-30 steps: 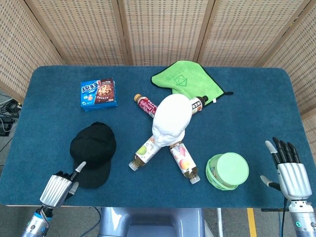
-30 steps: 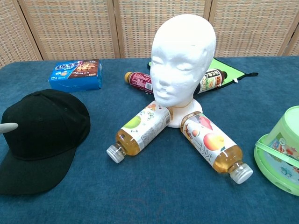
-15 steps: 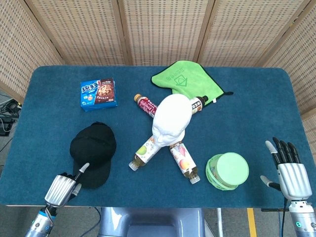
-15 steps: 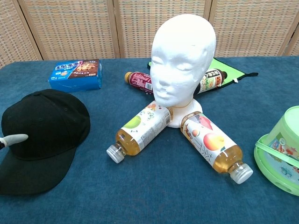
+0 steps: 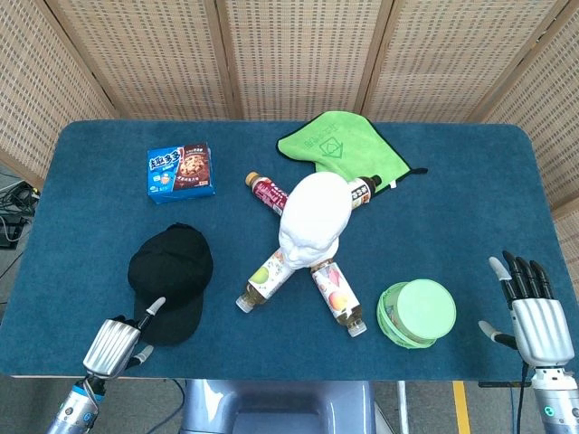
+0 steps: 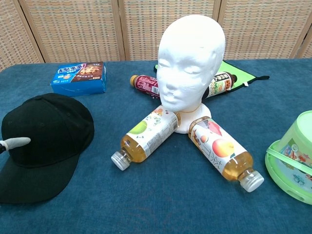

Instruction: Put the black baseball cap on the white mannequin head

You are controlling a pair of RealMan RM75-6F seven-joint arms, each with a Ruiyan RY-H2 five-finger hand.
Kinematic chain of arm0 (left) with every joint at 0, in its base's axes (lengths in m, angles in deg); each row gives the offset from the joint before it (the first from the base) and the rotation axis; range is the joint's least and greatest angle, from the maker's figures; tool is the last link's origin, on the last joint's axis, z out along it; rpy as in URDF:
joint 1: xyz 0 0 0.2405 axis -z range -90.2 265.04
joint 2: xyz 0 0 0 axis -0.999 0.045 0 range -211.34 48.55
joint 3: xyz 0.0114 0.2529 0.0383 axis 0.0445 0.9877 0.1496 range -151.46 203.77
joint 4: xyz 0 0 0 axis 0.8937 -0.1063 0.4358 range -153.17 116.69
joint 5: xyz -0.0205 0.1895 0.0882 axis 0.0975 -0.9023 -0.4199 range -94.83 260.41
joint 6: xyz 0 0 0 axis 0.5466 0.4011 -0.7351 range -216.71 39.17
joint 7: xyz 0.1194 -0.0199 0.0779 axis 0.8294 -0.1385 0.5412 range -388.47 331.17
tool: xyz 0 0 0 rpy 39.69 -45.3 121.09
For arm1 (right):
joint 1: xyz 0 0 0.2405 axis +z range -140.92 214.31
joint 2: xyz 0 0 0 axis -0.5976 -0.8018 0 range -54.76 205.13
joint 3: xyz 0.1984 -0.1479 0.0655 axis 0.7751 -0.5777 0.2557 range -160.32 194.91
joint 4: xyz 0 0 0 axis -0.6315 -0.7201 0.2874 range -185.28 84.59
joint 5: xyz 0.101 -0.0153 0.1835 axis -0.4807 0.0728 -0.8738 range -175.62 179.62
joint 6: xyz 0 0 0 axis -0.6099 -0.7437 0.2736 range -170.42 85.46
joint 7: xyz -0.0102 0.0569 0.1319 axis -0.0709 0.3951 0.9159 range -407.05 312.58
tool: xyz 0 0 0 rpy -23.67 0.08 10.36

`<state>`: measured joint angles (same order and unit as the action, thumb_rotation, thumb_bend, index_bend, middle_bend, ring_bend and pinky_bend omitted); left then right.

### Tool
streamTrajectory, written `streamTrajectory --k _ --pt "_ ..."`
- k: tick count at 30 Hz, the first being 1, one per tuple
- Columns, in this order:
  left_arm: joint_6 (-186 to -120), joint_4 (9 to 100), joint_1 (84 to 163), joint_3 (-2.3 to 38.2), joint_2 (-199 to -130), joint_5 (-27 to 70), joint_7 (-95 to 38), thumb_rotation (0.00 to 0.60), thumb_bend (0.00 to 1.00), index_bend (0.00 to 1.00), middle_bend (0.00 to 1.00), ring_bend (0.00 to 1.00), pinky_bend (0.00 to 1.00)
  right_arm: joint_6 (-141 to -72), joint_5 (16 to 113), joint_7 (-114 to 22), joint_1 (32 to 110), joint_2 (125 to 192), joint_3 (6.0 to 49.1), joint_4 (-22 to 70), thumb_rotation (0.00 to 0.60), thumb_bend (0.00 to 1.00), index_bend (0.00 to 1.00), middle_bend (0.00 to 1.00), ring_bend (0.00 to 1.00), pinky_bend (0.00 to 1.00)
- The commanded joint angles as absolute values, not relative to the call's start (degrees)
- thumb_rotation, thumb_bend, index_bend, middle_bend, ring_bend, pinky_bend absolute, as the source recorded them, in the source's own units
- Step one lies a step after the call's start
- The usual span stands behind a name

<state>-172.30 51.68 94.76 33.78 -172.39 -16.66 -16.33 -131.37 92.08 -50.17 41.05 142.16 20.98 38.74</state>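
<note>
Nearest you, your left hand point(image 5: 116, 345) sits at the table's front edge with most fingers curled in and one finger extended, its tip over the brim of the black baseball cap point(image 5: 171, 280); whether the curled fingers pinch the brim edge, you cannot tell from either view. Your right hand point(image 5: 536, 316) hangs off the front right corner, fingers spread and holding nothing.

The cap lies crown-up on the blue table mat point(image 5: 470, 199), brim toward you, well left of the white mannequin head point(image 5: 313, 219). Get a firm hold on the brim before lifting: slide fingers under it and clamp with the thumb on top, since the fabric will likely sag from a loose pinch.

Further in, the head stands upright facing you, hemmed by bottles lying on their sides: the green-apple tea bottle point(image 5: 263, 280) and the peach tea bottle point(image 5: 336, 297) in front, the red-label bottle point(image 5: 267, 192) and the dark-label bottle point(image 5: 360, 191) behind. Carry the cap high over the apple bottle so you don't nudge it into the base, then lower the crown from above, brim forward. The green lidded tub point(image 5: 415, 313), the cookie box point(image 5: 180, 171) and the green cloth point(image 5: 343, 145) lie out of your path
</note>
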Motion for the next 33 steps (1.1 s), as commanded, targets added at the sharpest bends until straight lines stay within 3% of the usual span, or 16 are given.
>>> streamTrajectory --k 1,33 --pt "-171.63 52.05 94.77 34.23 -172.41 -16.79 -15.35 0.600 0.24 0.07 0.70 0.77 0.69 -131.48 92.14 -50.12 41.01 142.14 20.98 38.77 0.600 0.03 0.00 0.00 0.00 0.00" --pt "-165.60 55.57 97.39 32.35 -172.59 -13.82 -8.16 0.600 0.25 0.09 0.70 0.77 0.69 -132.27 92.47 -47.97 40.68 141.53 21.07 38.79 0.600 0.03 0.00 0.00 0.00 0.00"
